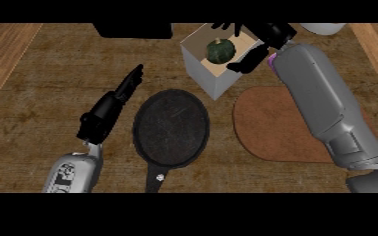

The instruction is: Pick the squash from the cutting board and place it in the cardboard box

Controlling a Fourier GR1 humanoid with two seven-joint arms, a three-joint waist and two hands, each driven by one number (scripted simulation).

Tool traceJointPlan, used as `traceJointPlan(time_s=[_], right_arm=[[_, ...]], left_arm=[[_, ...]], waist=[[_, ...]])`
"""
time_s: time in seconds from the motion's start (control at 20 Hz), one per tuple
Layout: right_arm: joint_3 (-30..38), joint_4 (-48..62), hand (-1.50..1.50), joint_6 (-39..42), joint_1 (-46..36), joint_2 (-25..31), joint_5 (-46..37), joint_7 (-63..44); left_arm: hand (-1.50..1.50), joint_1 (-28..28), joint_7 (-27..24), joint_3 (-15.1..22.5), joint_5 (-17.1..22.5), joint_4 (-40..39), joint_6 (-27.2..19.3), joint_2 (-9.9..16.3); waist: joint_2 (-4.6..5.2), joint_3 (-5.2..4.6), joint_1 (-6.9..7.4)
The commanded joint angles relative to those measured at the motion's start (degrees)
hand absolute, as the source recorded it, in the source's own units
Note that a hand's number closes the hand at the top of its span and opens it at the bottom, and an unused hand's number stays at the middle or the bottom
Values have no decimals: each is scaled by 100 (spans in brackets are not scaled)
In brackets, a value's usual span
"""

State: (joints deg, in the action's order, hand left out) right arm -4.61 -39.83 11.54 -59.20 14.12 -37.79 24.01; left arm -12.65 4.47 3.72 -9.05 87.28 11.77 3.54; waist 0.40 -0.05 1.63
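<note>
Squash already inside the cardboard box near the counter's far edge, right hand spread open above it; cutting board bare, left hand open; only withdrawal apparently remains

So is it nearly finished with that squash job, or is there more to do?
Nearly finished. Done: the squash sits inside the box, and the board is bare. In hand: nothing; the right hand is spread open over the box, not gripping. The left hand rests open by the pan. Left: pulling the right arm away.
</note>
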Motion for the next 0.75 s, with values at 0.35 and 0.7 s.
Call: traceJointPlan(time_s=[0.35,0.7], right_arm=[[1434,1416,-150,147,-284,-172,1244,992],[2534,2143,-150,1161,-672,449,2308,840]], left_arm=[[0,17,-20,59,13,129,20,-64],[0,32,26,95,-28,126,71,-21]], waist=[[45,16,74],[63,13,109]])
